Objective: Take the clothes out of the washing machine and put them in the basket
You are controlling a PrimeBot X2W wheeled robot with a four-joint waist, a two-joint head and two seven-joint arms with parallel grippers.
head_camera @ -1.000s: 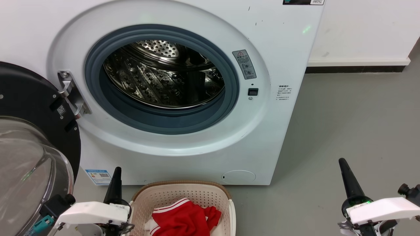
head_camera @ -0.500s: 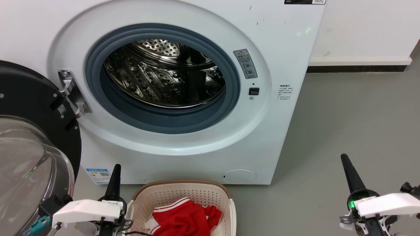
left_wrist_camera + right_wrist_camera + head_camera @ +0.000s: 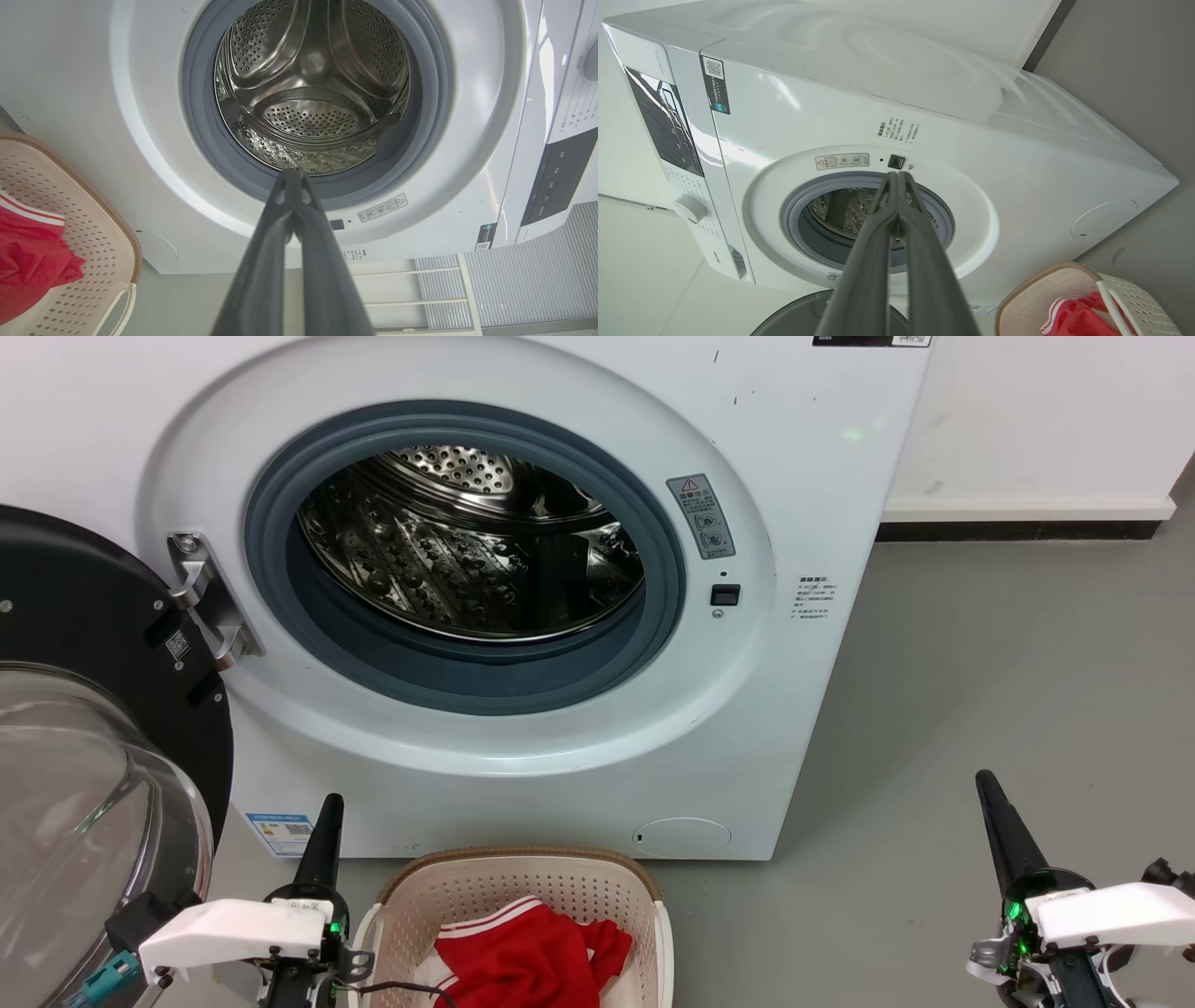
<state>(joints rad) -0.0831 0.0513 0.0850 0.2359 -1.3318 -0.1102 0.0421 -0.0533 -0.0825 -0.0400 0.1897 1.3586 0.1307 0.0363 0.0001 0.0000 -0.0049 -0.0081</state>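
The white washing machine [image 3: 803,476] stands with its porthole open, and its steel drum [image 3: 467,551] holds no fabric that I can see. In front of it on the floor sits the cream basket [image 3: 523,887] with red, white-striped clothes [image 3: 523,957] lying inside. My left gripper [image 3: 329,807] is shut and empty just left of the basket. Shut and empty too, my right gripper [image 3: 985,784] is low over the floor at the right. The left wrist view looks into the bare drum [image 3: 313,93], with the basket [image 3: 117,224] and clothes [image 3: 28,256] at its left edge.
The black-framed bubble door [image 3: 84,756] hangs swung open at the left, close to my left arm. Grey floor [image 3: 1008,663] stretches right of the washer to a white wall with a dark skirting [image 3: 1018,532].
Both grippers have kept about the same height and stayed shut. The picture has shifted slightly. The clothes lie as before in the basket.
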